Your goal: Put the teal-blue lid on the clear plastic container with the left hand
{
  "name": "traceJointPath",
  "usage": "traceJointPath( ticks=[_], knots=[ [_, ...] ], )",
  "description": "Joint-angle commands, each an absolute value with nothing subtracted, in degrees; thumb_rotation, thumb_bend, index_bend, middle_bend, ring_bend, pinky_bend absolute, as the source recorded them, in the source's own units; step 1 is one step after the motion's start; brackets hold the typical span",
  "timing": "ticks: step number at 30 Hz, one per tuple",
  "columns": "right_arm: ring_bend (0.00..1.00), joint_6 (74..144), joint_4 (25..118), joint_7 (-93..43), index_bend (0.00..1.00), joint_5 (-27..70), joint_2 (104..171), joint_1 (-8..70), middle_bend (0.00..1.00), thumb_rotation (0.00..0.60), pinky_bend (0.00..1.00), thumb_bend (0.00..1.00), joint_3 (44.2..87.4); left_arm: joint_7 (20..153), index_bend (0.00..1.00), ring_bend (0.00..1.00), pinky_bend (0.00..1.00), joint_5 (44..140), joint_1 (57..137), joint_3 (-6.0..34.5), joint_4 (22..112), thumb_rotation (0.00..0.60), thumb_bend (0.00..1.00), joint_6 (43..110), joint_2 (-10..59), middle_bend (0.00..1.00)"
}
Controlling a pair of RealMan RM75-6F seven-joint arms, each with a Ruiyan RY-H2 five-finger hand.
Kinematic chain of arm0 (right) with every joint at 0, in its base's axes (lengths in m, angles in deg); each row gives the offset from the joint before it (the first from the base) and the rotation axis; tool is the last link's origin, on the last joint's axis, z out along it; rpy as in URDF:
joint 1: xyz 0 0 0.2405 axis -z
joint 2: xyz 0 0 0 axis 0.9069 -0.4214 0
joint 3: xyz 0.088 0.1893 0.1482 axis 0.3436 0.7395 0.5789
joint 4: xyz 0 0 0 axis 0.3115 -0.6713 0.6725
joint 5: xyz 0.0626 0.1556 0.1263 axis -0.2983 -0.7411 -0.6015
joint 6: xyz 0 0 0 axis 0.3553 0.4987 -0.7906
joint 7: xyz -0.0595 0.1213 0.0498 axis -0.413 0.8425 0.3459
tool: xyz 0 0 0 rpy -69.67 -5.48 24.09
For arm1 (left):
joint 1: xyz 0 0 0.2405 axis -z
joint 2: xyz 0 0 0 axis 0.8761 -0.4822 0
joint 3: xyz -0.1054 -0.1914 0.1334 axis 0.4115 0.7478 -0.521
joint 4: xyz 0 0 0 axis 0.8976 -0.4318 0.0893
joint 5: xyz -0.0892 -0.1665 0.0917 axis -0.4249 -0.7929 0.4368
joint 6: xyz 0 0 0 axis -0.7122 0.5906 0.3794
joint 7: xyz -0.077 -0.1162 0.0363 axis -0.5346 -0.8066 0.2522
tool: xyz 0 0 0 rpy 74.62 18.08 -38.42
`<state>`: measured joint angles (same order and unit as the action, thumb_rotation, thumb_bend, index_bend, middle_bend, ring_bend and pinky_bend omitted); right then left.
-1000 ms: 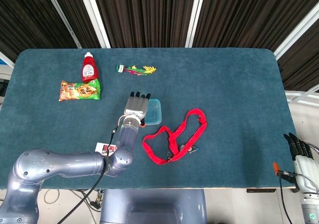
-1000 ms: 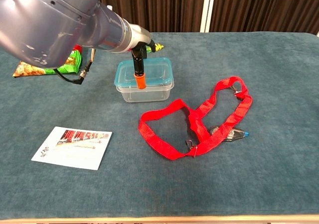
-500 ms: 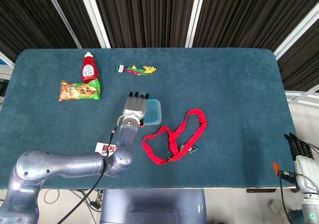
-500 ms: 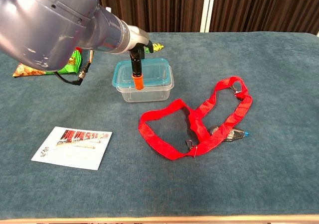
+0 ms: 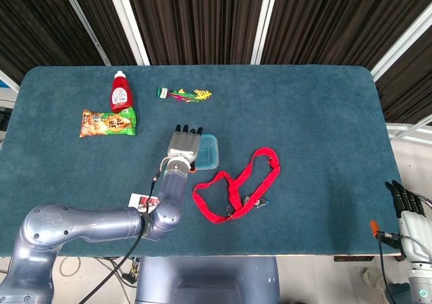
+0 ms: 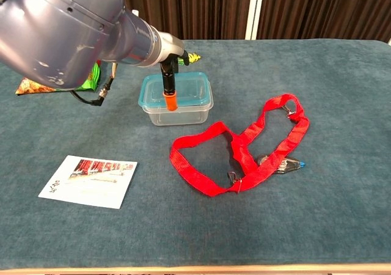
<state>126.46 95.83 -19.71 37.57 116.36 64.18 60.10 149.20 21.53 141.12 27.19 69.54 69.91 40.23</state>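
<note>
Teal-blue lid [image 6: 177,91] atop clear plastic container [image 6: 179,112], under left hand [image 5: 183,144], fingers extended flat.

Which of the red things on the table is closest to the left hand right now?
The red lanyard, looped just to the right of the left hand and the container. The red sauce bottle stands much further off, by the snack packet at the far left.

A teal-blue lid [image 6: 183,90] sits flat atop the clear plastic container [image 6: 178,113], a rounded rectangular tub standing upright near the middle of the table.
</note>
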Motion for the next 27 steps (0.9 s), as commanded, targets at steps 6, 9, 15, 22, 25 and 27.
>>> traceJointPath(
  ticks=[6, 9, 15, 22, 25, 27],
  knots=[
    [0.02, 126.46, 95.79, -19.59, 0.06, 37.61, 116.32, 64.18, 0.04, 0.600, 0.00, 0.39, 60.12, 149.77, 0.07, 0.02, 0.00, 21.66, 141.08, 27.51, 69.45, 0.600, 0.20, 70.57, 40.89, 0.37],
    [0.02, 126.45, 95.81, -19.53, 0.06, 37.62, 116.28, 64.20, 0.04, 0.600, 0.00, 0.39, 60.10, 149.88, 0.07, 0.02, 0.00, 21.80, 140.96, 27.67, 69.26, 0.600, 0.20, 70.67, 41.08, 0.37],
    [0.02, 126.42, 95.76, -19.53, 0.06, 37.65, 116.32, 64.19, 0.04, 0.600, 0.00, 0.39, 60.09, 150.18, 0.07, 0.02, 0.00, 22.13, 140.69, 28.01, 69.50, 0.600, 0.20, 71.06, 41.05, 0.37],
    [0.02, 126.45, 95.82, -19.60, 0.06, 37.54, 116.32, 64.22, 0.04, 0.600, 0.00, 0.39, 60.12, 150.60, 0.07, 0.02, 0.00, 22.25, 140.30, 28.11, 69.38, 0.600, 0.20, 71.07, 41.23, 0.37],
    [0.02, 126.47, 95.84, -19.64, 0.06, 37.49, 116.33, 64.23, 0.04, 0.600, 0.00, 0.39, 60.14, 150.69, 0.07, 0.02, 0.00, 22.32, 140.20, 28.19, 69.19, 0.600, 0.20, 70.97, 41.35, 0.37],
    [0.02, 126.47, 95.87, -19.62, 0.06, 37.47, 116.30, 64.25, 0.04, 0.600, 0.00, 0.39, 60.14, 150.77, 0.07, 0.02, 0.00, 22.35, 140.12, 28.27, 69.06, 0.600, 0.20, 71.00, 41.45, 0.37]
  ],
)
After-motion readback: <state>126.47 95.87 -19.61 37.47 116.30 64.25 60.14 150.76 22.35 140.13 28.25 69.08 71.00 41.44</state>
